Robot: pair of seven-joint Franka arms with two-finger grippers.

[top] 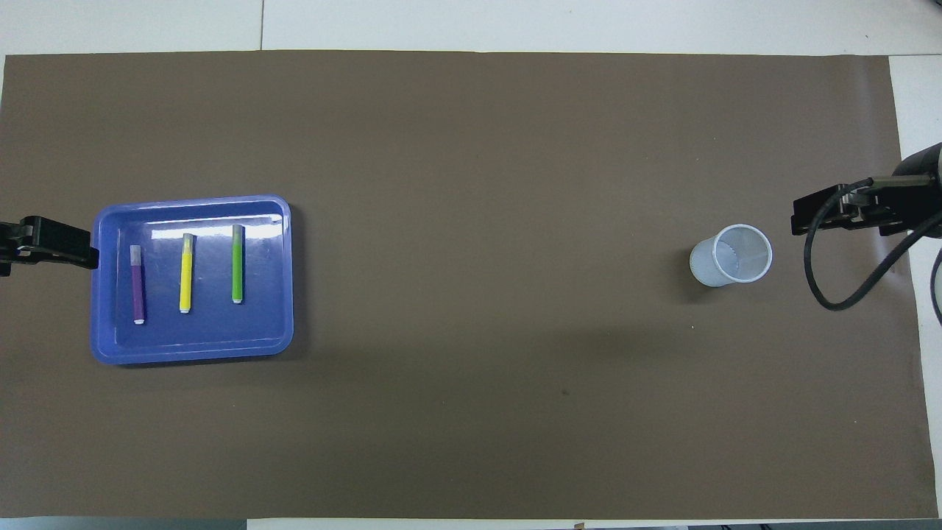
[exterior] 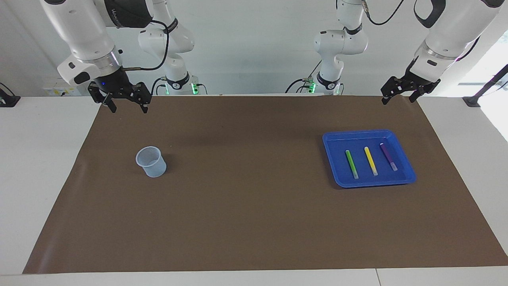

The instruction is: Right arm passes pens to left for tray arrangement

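Pens are lying side by side, apart, in the blue tray (exterior: 408,174) toward the left arm's end of the brown mat (exterior: 254,222): green pen (exterior: 351,164), yellow pen (exterior: 371,161), purple pen (exterior: 388,157). They look light, stiff and smooth, likely to roll; mid-barrel seems the surest hold. An empty cup (exterior: 151,161) is standing toward the right arm's end. Right gripper (exterior: 127,104) and left gripper (exterior: 400,96) are hanging high over the mat's opposite ends, fingers spread, holding nothing.

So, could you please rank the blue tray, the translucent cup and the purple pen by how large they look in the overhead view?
1. Blue tray, clearly the largest.
2. Translucent cup.
3. Purple pen, about as long as the cup is wide but far slimmer, so it covers the least area.
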